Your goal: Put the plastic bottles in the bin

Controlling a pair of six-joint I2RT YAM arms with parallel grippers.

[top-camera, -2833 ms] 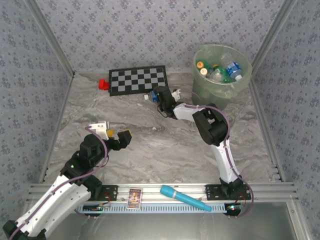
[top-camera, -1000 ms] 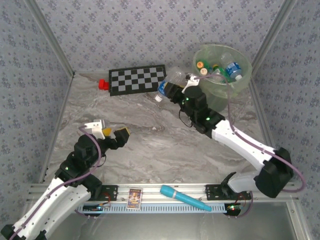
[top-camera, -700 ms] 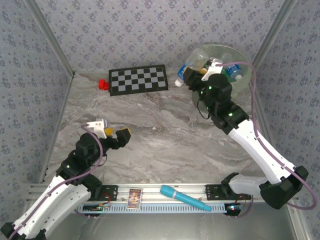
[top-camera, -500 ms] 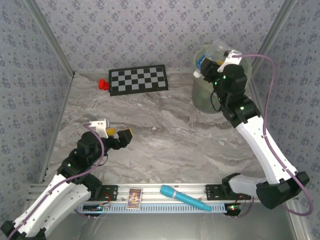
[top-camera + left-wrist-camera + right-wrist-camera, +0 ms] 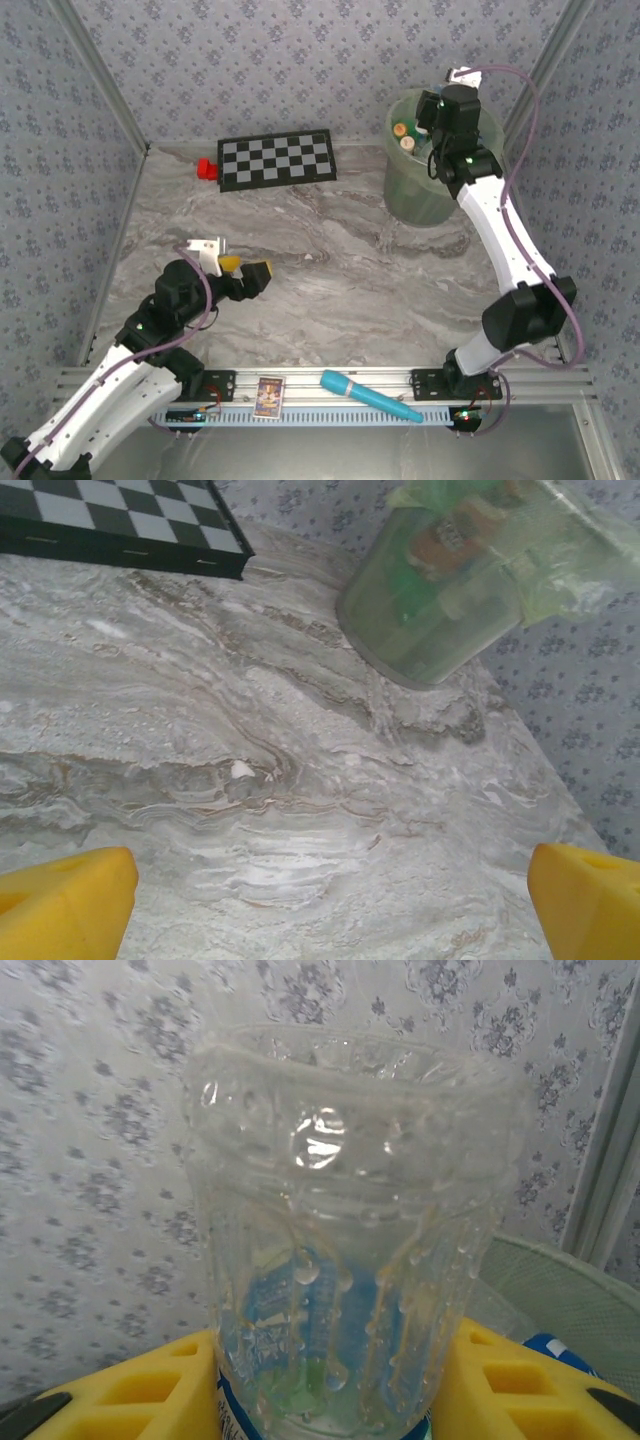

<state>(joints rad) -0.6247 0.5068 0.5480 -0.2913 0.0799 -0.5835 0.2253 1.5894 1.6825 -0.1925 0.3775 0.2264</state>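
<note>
In the right wrist view a clear plastic bottle [image 5: 350,1240] with a blue label and water drops inside stands between my yellow fingers [image 5: 130,1390], and my right gripper [image 5: 340,1405] is shut on it. From above, that gripper [image 5: 436,114] hangs over the pale green bin [image 5: 420,195], where capped bottles [image 5: 403,135] lie inside. The bin's rim [image 5: 560,1290] shows just behind the held bottle. My left gripper [image 5: 246,270] hovers well above the table at the left, open and holding nothing. In the left wrist view its gripper [image 5: 330,905] faces the distant bin [image 5: 450,590].
A black and white checkerboard [image 5: 277,160] lies at the back with a small red block [image 5: 207,169] to its left. A turquoise tube [image 5: 370,396] and a small card [image 5: 268,396] rest on the front rail. Patterned walls close in the table.
My right arm has carried the bottle from beside the checkerboard up and to the right, ending over the bin. The left arm has barely shifted.
</note>
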